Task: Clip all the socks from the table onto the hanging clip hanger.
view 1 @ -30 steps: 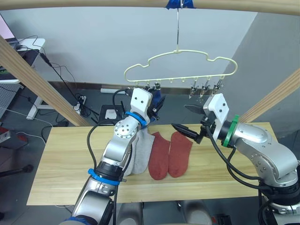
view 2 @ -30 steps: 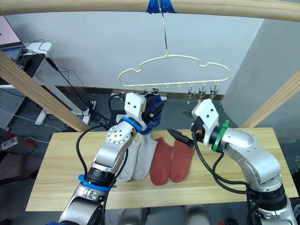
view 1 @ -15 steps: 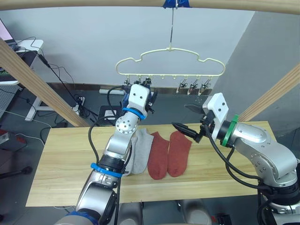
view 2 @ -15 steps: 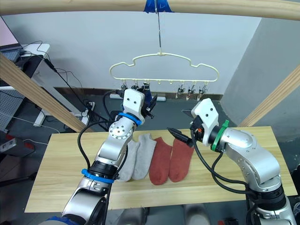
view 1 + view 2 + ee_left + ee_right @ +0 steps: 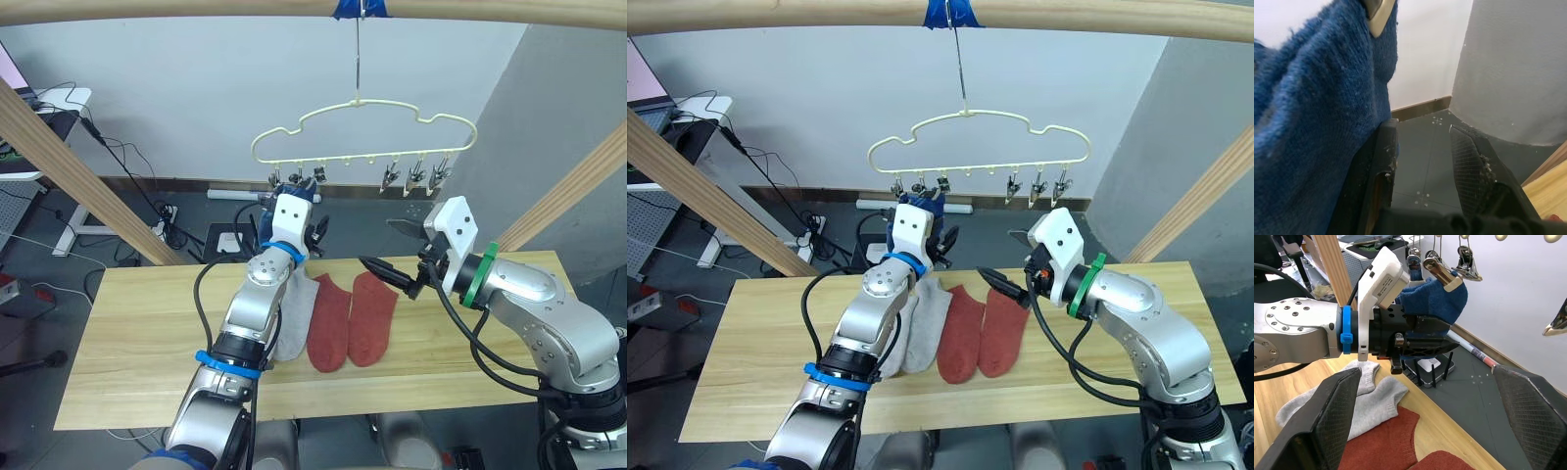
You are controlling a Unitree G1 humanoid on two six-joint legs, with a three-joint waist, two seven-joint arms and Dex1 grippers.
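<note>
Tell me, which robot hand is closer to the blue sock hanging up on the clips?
The left. The left gripper sits right against the blue sock, which is pinched in a clip of the clip hanger. The right gripper hovers apart from it, above the red socks.

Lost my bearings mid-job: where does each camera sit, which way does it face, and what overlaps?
Left eye, right eye: on the head, looking forward and down at the table, the clip hanger and both arms.
Left wrist: looks along the open left pincer at a blue sock lying against one finger.
Right wrist: looks along the open right pincer at the left pincer, grey socks and red socks.
Shared: both wrist views show the blue sock; eyes and right wrist show the clips.
</note>
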